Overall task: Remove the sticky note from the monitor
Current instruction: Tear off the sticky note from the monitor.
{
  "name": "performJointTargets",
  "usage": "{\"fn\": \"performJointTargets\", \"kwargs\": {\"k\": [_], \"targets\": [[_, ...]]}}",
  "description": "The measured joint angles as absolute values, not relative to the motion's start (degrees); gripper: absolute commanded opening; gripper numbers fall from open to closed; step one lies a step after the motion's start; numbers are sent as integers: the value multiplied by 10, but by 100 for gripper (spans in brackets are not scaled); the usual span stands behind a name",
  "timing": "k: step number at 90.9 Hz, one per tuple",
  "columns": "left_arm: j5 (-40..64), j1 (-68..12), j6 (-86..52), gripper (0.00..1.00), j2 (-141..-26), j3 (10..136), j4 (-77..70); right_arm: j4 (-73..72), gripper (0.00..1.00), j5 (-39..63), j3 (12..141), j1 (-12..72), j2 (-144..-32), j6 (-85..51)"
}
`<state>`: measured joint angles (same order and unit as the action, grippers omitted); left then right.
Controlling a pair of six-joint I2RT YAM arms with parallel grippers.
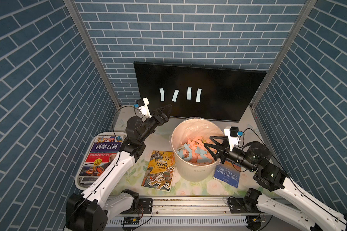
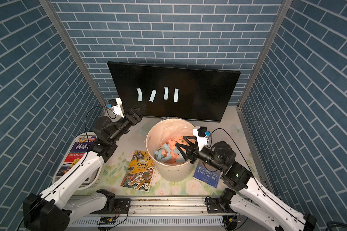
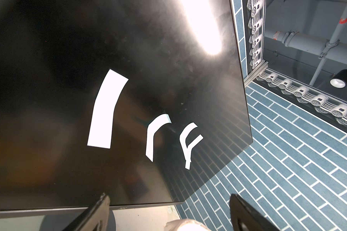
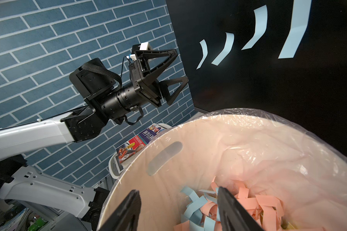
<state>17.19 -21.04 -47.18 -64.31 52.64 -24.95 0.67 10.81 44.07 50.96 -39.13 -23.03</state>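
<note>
Monitor [image 3: 68,60] bezel: AOC. Book [image 1: 227,176] near counter's [image 1: 190,190] right edge: THE OLD MAN AND THE SEA. Left tool [image 1: 168,112] apart; right tool [image 1: 208,142] apart over bin [image 1: 188,170].

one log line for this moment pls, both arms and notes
left gripper: open, near monitor lower corner | right gripper: open, empty, over bin | sticky notes: four on monitor | task: unfinished
</note>
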Motion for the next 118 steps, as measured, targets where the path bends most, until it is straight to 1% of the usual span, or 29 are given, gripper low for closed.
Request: {"fn": "performJointTargets", "kwargs": {"k": [29, 61, 87, 118], "targets": [[161, -210, -493, 97, -701, 550, -276, 4, 65, 111, 436, 510, -367, -238], [166, -208, -528, 95, -735, 558, -333, 6, 65, 107, 433, 510, -335, -238], [199, -182, -580, 94, -775, 562, -379, 7, 66, 105, 432, 510, -322, -238], [232, -146, -631, 90, -795, 562, -423, 8, 66, 103, 431, 510, -322, -238]]}}
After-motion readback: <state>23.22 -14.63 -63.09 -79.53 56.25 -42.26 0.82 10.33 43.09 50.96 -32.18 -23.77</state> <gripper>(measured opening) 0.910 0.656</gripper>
